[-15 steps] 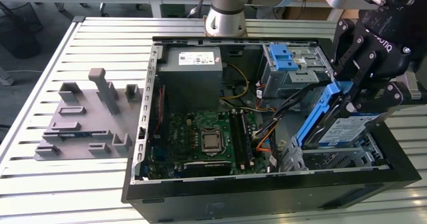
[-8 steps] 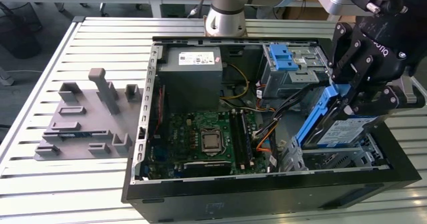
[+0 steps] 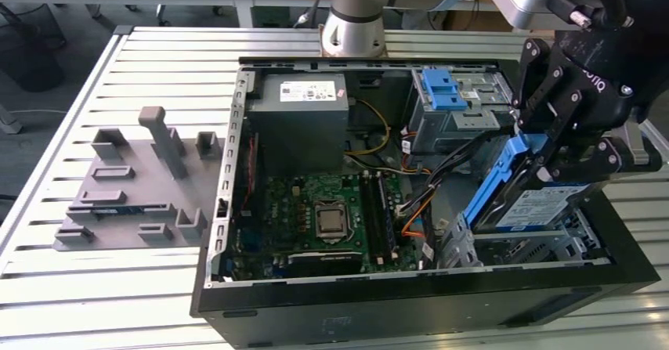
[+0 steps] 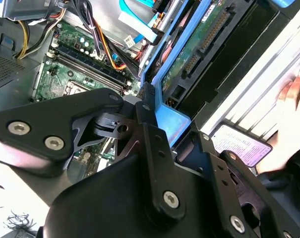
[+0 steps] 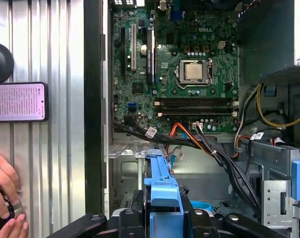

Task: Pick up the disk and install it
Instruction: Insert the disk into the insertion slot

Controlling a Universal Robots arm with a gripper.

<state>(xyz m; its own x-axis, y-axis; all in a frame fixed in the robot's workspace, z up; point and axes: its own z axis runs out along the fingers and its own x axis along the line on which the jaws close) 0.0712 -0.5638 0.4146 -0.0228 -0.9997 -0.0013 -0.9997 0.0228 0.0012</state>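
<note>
- A grey fixture point(image 3: 131, 189) lay at the frame's left, unused.
- The case point(image 3: 418, 303) stood open at center.
- At right, the gripper point(image 3: 569, 142) pinched the disk point(image 3: 522, 193), tilted on edge above the bay point(image 3: 533, 244).
- Installing looked underway; seating it would call for careful alignment.

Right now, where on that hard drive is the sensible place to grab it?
Probably by its blue frame, from above. The disk stands tilted on edge over the computer case, and the gripper is already clamped across that top rim, leaving the lower end free.
</note>
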